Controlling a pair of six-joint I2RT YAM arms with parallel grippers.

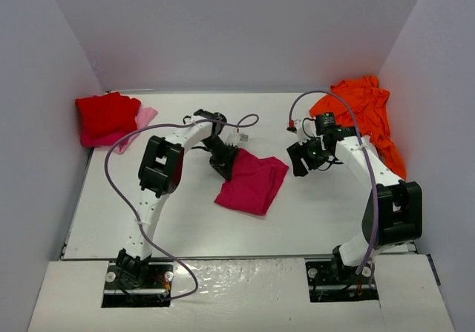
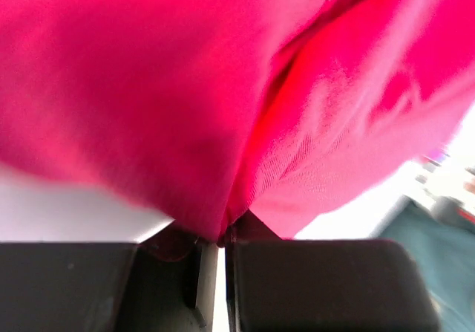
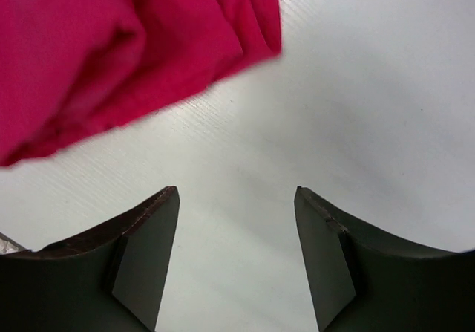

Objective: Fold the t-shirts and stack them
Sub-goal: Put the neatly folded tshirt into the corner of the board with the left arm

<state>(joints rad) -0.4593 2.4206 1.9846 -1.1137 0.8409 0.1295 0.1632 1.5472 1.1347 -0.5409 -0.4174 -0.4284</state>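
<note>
Red t-shirt (image 1: 106,114) folded atop pink t-shirt (image 1: 145,116), far-left corner; crimson t-shirt (image 1: 254,185) mid-table, seemingly half-folded, left gripper (image 1: 225,166) clamped on its edge; right gripper (image 3: 237,191) apart, empty; orange t-shirt (image 1: 367,113) heaped far right, unfolded.

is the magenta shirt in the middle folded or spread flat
Folded, not spread: the magenta shirt lies as a compact layered patch with no sleeves showing, and the left arm's fingers are pinched shut on its edge.
</note>
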